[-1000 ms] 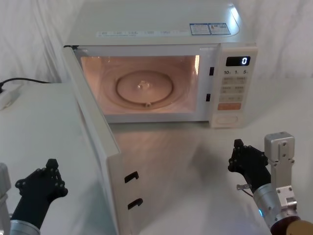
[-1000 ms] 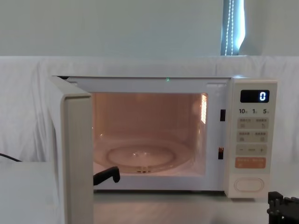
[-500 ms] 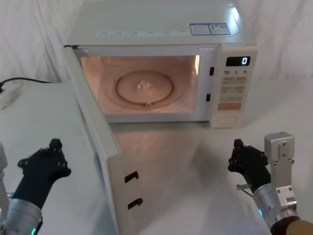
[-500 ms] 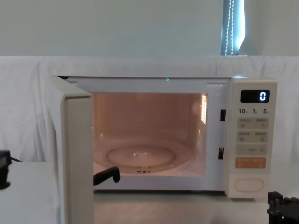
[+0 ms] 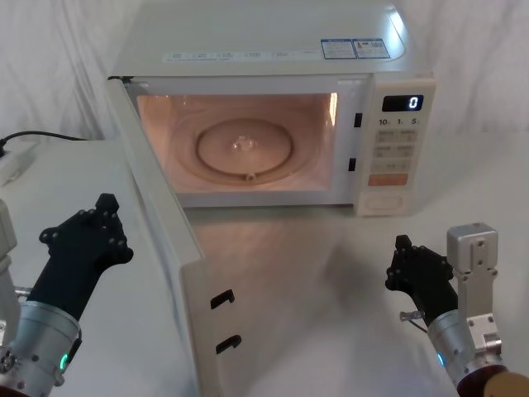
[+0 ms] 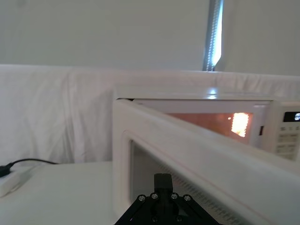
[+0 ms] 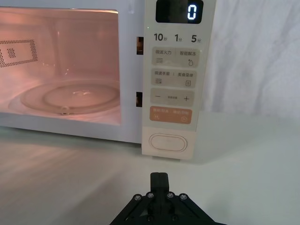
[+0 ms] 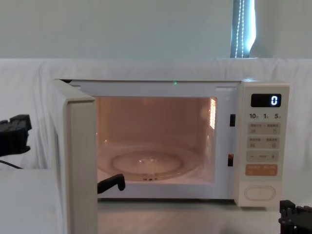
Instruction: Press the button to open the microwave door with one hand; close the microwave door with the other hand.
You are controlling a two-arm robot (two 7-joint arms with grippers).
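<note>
Right pincer (image 5: 402,266) low over bench (image 5: 331,273), well short of button (image 5: 382,201); fingers look pressed together, grasping nothing. Left pincer (image 5: 97,222) raised just outside microwave door (image 5: 165,240), not touching; shut, holding nothing. Door swung wide open. Behind it, lit cavity with glass turntable (image 5: 245,149).

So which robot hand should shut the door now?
The left gripper, probably. The microwave door stands wide open, swung out to the robot's left, and that gripper is raised beside the door's outer face. The right gripper sits low, facing the button.
</note>
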